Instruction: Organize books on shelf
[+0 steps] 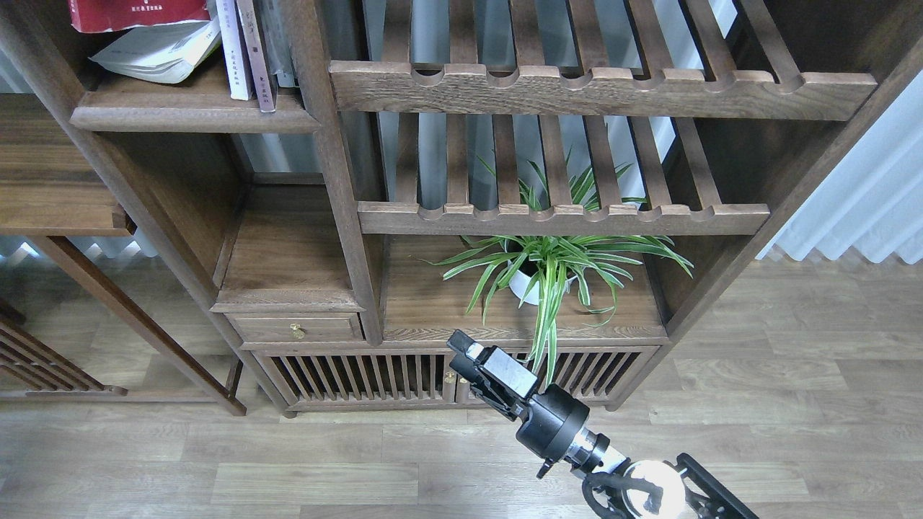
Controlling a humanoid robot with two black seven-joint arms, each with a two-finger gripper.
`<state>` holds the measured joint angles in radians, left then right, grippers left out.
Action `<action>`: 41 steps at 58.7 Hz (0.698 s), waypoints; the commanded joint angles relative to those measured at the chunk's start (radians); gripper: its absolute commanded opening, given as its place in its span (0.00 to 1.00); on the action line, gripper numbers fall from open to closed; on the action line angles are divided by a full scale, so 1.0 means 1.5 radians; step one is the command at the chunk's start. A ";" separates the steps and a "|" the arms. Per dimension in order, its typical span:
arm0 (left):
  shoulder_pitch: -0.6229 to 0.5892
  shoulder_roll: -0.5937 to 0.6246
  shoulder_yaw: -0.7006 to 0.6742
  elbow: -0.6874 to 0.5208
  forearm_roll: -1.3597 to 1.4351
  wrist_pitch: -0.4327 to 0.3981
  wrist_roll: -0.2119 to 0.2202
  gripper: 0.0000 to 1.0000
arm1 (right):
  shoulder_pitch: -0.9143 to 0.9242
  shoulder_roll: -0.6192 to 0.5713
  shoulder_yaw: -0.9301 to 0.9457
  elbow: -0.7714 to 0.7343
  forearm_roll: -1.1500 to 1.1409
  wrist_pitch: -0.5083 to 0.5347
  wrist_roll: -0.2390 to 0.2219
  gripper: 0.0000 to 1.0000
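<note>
Right tool (469, 355), grip state unclear; beyond, two books (245, 50) upright on shelf (144, 108), spines outward.

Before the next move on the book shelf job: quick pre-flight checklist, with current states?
1. Right gripper empty: ok, nothing held; it sits low, in front of the cabinet.
2. Jaw state: cannot tell, fingers not separable.
3. Left gripper in view: not ok, absent.
4. Books upright on shelf: not ok. White book and the one beside it stand; red book and an open pale book lie loose.
5. Lime-green book located: cannot tell, none visible.
6. Plant clear of arm: ok, apart.
</note>
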<state>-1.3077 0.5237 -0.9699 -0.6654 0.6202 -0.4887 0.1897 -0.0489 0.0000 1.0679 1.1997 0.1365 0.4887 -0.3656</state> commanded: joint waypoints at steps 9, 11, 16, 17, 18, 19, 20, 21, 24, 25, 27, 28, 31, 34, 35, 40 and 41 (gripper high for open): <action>0.008 -0.047 -0.017 0.018 0.024 0.000 -0.092 0.00 | -0.002 0.000 0.001 0.000 0.000 0.000 0.000 0.99; 0.010 -0.052 -0.025 0.019 0.029 0.000 -0.093 0.00 | -0.002 0.000 0.001 0.001 0.000 0.000 0.000 0.99; 0.016 -0.056 -0.050 0.023 0.049 0.000 -0.098 0.00 | -0.002 0.000 0.001 0.001 0.000 0.000 0.000 0.99; 0.017 -0.057 -0.051 0.024 0.050 0.000 -0.098 0.00 | -0.002 0.000 0.001 0.001 0.000 0.000 0.000 0.99; 0.023 -0.057 -0.057 0.024 0.054 0.000 -0.100 0.00 | -0.002 0.000 0.001 0.001 0.000 0.000 0.000 0.99; 0.030 -0.058 -0.062 0.024 0.057 0.000 -0.105 0.00 | -0.002 0.000 0.001 0.001 0.000 0.000 0.000 0.99; 0.033 -0.059 -0.065 0.024 0.059 0.000 -0.106 0.00 | -0.002 0.000 0.001 0.001 0.000 0.000 0.000 0.99; 0.040 -0.060 -0.067 0.023 0.060 0.000 -0.108 0.00 | -0.002 0.000 0.001 0.001 0.000 0.000 0.000 0.99; 0.053 -0.064 -0.074 0.021 0.066 0.000 -0.112 0.00 | -0.003 0.000 0.001 0.001 0.000 0.000 0.000 0.99; 0.058 -0.066 -0.078 0.020 0.069 0.000 -0.113 0.00 | -0.003 0.000 0.001 0.001 0.000 0.000 0.000 0.99; 0.063 -0.068 -0.081 0.019 0.072 0.000 -0.114 0.00 | -0.003 0.000 0.001 0.001 0.000 0.000 0.000 0.99; 0.066 -0.069 -0.085 0.019 0.073 0.000 -0.114 0.00 | -0.003 0.000 0.001 0.001 0.000 0.000 0.000 0.99; 0.073 -0.071 -0.093 0.019 0.075 0.000 -0.115 0.00 | -0.003 0.000 0.001 0.001 0.000 0.000 0.000 0.99; 0.078 -0.075 -0.100 0.019 0.077 0.000 -0.115 0.00 | -0.003 0.000 0.001 0.001 0.000 0.000 0.000 0.99; 0.078 -0.077 -0.102 0.019 0.077 0.000 -0.115 0.00 | -0.003 0.000 0.001 0.001 0.000 0.000 0.001 0.99; 0.079 -0.092 -0.108 0.016 0.082 0.000 -0.119 0.00 | -0.003 0.000 0.001 0.001 0.000 0.000 0.001 0.99; 0.079 -0.096 -0.109 0.016 0.083 0.000 -0.120 0.00 | -0.003 0.000 0.001 0.001 0.000 0.000 0.001 0.99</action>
<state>-1.1933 0.4084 -1.1199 -0.6365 0.7366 -0.4885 0.0163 -0.0537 0.0000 1.0692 1.2012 0.1366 0.4887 -0.3641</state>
